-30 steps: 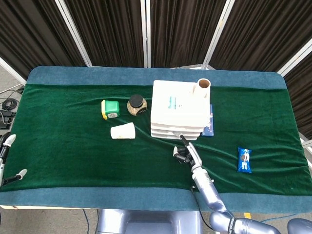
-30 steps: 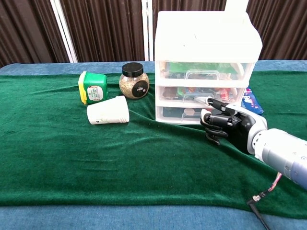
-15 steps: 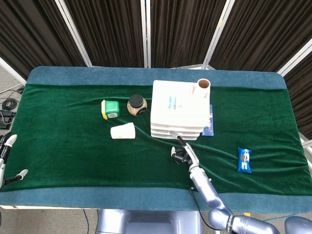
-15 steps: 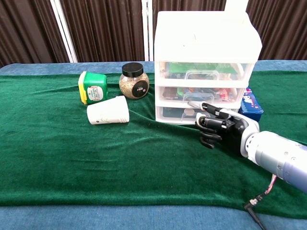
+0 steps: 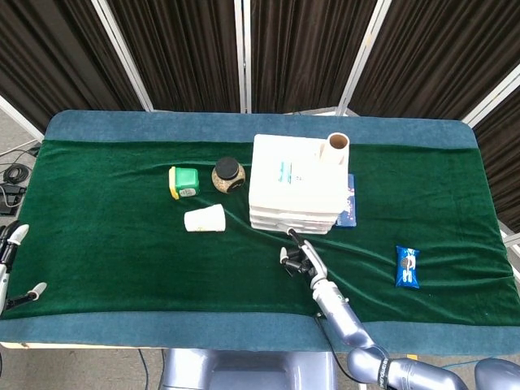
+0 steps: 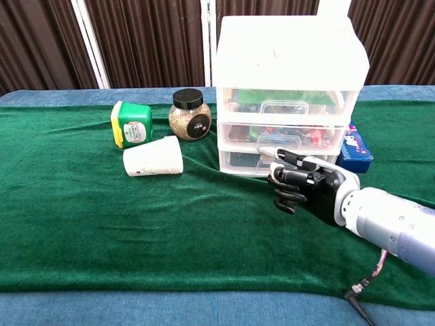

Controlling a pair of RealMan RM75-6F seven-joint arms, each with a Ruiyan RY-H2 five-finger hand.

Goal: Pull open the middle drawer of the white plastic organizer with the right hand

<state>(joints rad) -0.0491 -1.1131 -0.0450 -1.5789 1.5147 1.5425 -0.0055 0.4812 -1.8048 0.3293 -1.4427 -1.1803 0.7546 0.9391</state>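
The white plastic organizer (image 6: 289, 75) (image 5: 296, 183) stands at mid-table with three drawers facing me. Its middle drawer (image 6: 285, 136) sits nearly flush with the other two. My right hand (image 6: 302, 190) (image 5: 297, 256) hovers just in front of the lower drawers, its fingers curled in. One finger (image 6: 282, 155) stretches toward the lower edge of the middle drawer's front; I cannot tell whether it touches. Nothing shows in the hand. Only spread fingertips of my left hand (image 5: 11, 242) appear at the table's far left edge, holding nothing.
A green tub (image 6: 130, 124), a dark-lidded jar (image 6: 189, 114) and a white paper cup (image 6: 153, 157) on its side lie left of the organizer. A blue box (image 6: 355, 149) sits at its right, a cardboard tube (image 5: 336, 146) on its top, and a blue packet (image 5: 408, 267) further right.
My right hand has moved left along the drawer fronts. The whole organizer has shifted slightly left and toward me.
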